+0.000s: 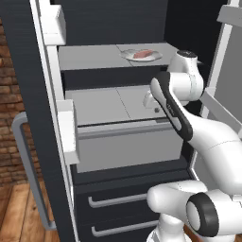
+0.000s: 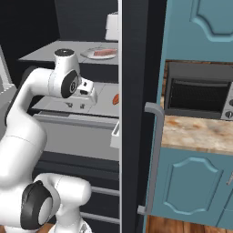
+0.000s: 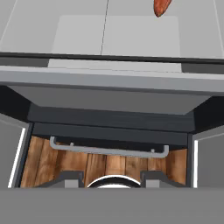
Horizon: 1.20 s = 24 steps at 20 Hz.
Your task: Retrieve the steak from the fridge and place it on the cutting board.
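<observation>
Steak (image 1: 143,55) on plate (image 1: 128,54); orange-red item (image 3: 161,6) nearer hand.

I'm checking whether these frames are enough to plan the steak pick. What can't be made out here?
- Gripper: fingertips in the right base view too small to judge the gap; in the left base view the forearm covers them.
- Steak: its far edge against the plate is too small to read.
- Orange-red item: cut off by the hand view's top edge; the fridge door edge hides part of it in the right base view.

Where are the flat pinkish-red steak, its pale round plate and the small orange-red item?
Flat pinkish-red steak (image 1: 143,54): left base view, its middle.
Pale round plate (image 1: 127,54): left base view, bare left rim.
Small orange-red item (image 3: 161,6): hand view, its middle.
</observation>
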Available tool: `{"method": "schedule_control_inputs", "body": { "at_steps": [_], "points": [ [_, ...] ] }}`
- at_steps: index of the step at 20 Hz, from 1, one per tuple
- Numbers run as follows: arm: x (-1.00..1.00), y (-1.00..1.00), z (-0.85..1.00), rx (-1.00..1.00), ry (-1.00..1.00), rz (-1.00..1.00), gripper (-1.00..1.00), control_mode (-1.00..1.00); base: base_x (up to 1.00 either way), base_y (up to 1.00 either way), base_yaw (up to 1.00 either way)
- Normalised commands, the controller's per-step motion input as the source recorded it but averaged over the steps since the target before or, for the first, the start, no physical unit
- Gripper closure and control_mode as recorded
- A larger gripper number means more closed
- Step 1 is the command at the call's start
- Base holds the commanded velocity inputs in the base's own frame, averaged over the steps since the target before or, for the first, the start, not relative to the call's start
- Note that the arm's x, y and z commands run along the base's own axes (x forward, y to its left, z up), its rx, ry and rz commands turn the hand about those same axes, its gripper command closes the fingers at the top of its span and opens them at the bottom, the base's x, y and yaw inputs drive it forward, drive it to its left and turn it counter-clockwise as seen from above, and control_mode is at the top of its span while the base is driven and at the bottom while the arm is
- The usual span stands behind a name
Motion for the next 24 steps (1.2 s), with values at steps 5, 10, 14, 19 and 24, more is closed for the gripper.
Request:
{"method": "schedule_control_inputs", "body": {
  "at_steps": [5, 10, 14, 19, 24],
  "points": [
    [-0.03, 0.00, 0.00, 0.00, -0.05, -0.01, -1.00, -1.00, 0.00, 0.00, 0.00],
    [0.00, 0.04, 0.01, 0.00, -0.02, -0.02, -1.00, -1.00, 0.00, 0.00, 0.00],
    [-0.02, 0.05, 0.23, 0.00, -0.14, -0.16, -1.00, -1.00, 0.00, 0.00, 0.00],
    [-0.02, 0.01, 0.41, 0.00, -0.17, -0.32, -1.00, -1.00, 0.00, 0.00, 0.00],
    [0.00, 0.00, 0.53, 0.00, -0.19, -0.32, -1.00, -1.00, 0.00, 0.00, 0.00]
  ]
}}
